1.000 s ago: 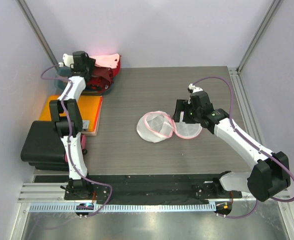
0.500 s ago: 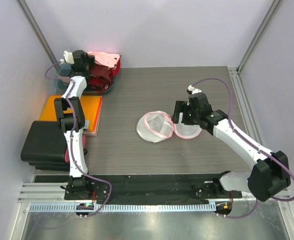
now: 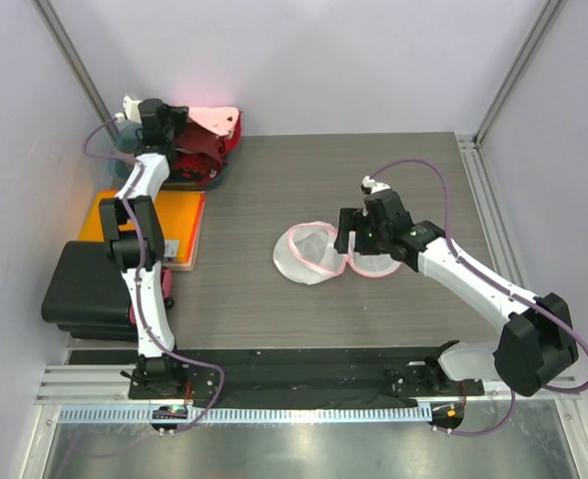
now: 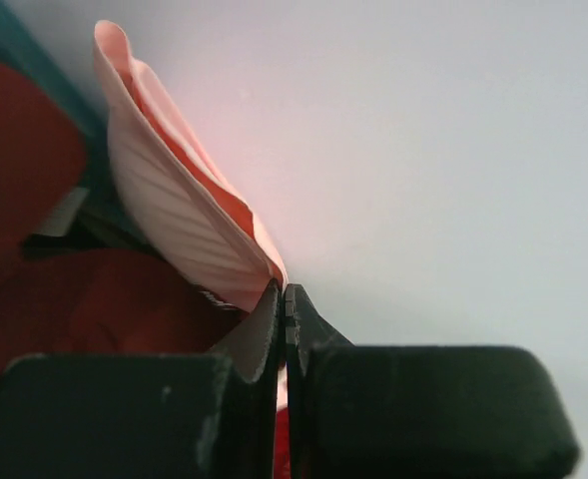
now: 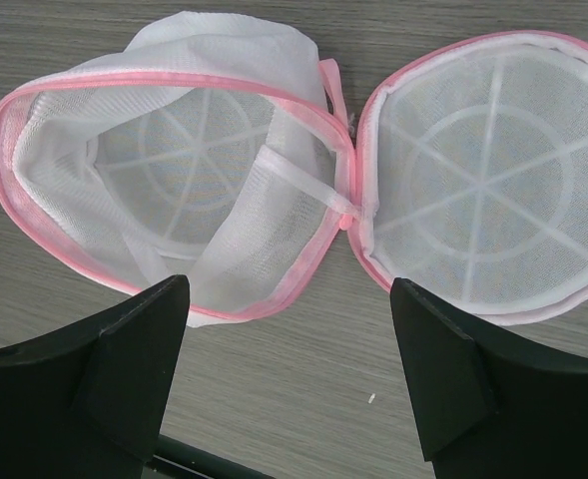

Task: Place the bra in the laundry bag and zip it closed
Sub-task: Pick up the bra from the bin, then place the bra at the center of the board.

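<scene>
Your left claw (image 4: 285,289) pinches the pink bra (image 4: 174,220) by its edge; your right claw (image 5: 289,287) hangs spread over the open laundry bag (image 5: 224,180).

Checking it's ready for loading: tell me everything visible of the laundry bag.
The laundry bag is white mesh with pink zip trim, unzipped: two rounded halves, joined at one hinge, lie open side by side on the grey table. Each shows spoke-like ribs. Nothing is inside. The open right hand hovers over it.
</scene>
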`<state>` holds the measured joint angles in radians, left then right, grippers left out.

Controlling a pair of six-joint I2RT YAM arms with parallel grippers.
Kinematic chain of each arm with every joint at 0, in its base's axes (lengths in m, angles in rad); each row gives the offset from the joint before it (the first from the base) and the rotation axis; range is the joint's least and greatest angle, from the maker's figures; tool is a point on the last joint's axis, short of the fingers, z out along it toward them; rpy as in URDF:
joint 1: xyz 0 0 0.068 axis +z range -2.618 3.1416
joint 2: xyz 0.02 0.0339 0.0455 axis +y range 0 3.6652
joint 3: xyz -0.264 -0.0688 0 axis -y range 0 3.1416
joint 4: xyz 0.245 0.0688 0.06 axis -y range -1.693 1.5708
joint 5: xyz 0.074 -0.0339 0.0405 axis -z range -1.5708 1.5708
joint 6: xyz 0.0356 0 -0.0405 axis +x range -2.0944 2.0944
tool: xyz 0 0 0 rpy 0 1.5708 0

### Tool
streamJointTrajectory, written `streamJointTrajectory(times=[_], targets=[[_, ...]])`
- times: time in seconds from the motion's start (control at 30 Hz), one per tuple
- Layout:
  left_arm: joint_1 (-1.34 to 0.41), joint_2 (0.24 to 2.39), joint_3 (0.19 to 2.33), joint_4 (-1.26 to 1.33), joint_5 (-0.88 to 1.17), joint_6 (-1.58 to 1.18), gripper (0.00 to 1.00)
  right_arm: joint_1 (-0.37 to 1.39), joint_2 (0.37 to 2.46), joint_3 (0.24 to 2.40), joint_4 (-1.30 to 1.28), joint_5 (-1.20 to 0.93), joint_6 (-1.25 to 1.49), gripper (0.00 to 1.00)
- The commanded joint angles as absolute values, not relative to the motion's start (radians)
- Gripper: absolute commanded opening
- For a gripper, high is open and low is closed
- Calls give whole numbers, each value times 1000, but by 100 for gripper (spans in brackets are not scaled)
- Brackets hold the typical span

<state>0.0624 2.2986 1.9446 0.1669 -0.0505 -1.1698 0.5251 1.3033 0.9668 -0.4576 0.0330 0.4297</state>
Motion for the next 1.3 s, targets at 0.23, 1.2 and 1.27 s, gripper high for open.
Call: streamJointTrajectory(times=[0.23,1.2,1.27], targets=[[60,2069,2112,115,56,-1016,0,551,1261,988,-477,64,448,88],[-159,1005,1111,-481,242,-746,0,672,1249,1052,-488,-57,341,89],[-163,924,1065,-584,200,-700,0,704,1262,1063,-477,-69,321,89]])
